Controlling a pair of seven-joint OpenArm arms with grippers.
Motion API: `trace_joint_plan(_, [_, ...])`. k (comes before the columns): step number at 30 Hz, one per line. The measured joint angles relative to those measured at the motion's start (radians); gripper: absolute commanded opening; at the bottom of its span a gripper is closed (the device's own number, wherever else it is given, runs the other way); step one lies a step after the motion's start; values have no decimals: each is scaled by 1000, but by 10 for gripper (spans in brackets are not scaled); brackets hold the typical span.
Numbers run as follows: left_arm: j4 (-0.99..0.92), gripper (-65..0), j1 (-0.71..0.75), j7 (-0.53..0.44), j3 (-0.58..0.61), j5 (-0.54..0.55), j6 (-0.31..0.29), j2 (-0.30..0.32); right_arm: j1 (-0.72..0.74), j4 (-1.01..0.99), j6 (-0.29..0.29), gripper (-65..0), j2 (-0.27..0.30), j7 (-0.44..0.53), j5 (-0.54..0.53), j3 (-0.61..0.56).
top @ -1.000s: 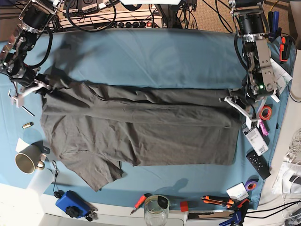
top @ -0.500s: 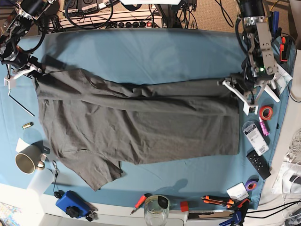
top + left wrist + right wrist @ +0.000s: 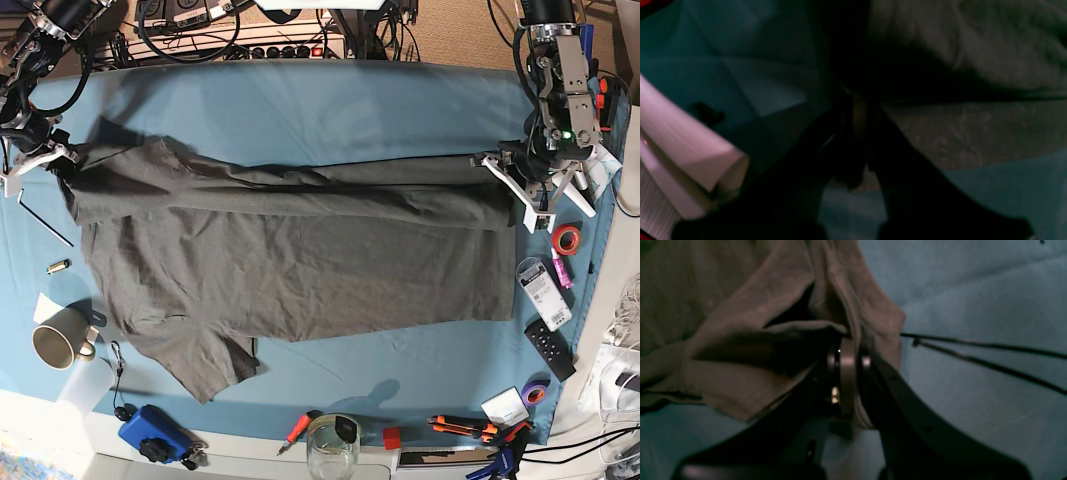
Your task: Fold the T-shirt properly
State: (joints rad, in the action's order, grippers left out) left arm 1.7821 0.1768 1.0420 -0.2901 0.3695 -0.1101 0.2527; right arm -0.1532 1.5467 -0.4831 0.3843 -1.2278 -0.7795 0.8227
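The dark grey-brown T-shirt (image 3: 290,260) lies spread across the light blue tablecloth (image 3: 320,110), with one sleeve at the front left. Its far edge is stretched in a long fold between the two grippers. At the base view's right, my left gripper (image 3: 497,170) is shut on the shirt's corner; the left wrist view shows the dark fingers (image 3: 853,133) pinching the cloth (image 3: 973,60). At the base view's left, my right gripper (image 3: 52,160) is shut on the other corner, and the right wrist view shows the bunched fabric (image 3: 756,340) clamped between the pads (image 3: 848,373).
A mug (image 3: 58,345), a hex key (image 3: 45,225) and a blue device (image 3: 155,435) sit at the left and front left. A glass (image 3: 332,445) and hand tools line the front edge. Tape rolls (image 3: 565,240) and a remote (image 3: 550,348) lie at the right. Cables (image 3: 200,30) run along the back.
Both grippers have moved toward the table's far edge, keeping hold of the shirt's corners. The shirt's far edge and its right-hand hem have been drawn back with them.
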Motion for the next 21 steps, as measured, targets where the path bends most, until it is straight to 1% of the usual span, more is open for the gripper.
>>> trace_joint_plan(2, [0, -650, 0, 0, 0, 3, 0, 0, 17, 0, -4, -650, 0, 0, 51, 0])
trace_joint_plan(6, [0, -650, 0, -3, 0, 3, 0, 0, 68, 0, -6, -650, 0, 5, 98, 0])
trace_joint_plan(8, [0, -650, 2, -8, 0, 6, 0, 0, 89, 0, 5, -650, 0, 5, 125, 0])
trace_joint_plan(12, [0, -650, 3, -14, 0, 6, 0, 0, 92, 0, 11, -650, 0, 8, 179, 0])
trace_joint_plan(13, [0, -650, 3, -14, 0, 6, 0, 0, 92, 0, -2, -607, -1, 4, 189, 0])
trace_joint_plan(14, [0, -650, 3, -14, 0, 6, 0, 0, 92, 0, -12, -548, -1, 5, 198, 0])
trace_joint_plan(15, [0, -650, 3, -14, 0, 6, 0, 0, 93, 0, -12, -491, 0, 6, 204, 0])
trace_joint_plan(16, [0, -650, 3, -14, 0, 6, 0, 0, 93, 0, -14, -447, 1, 7, 206, 0])
trace_joint_plan(17, [0, -650, 3, -14, 0, 6, 0, 0, 92, 0, -14, -425, 0, 11, 207, 0])
trace_joint_plan(21, [0, -650, 3, -14, 0, 6, 0, 0, 93, 0, -14, -422, 0, 10, 206, 0])
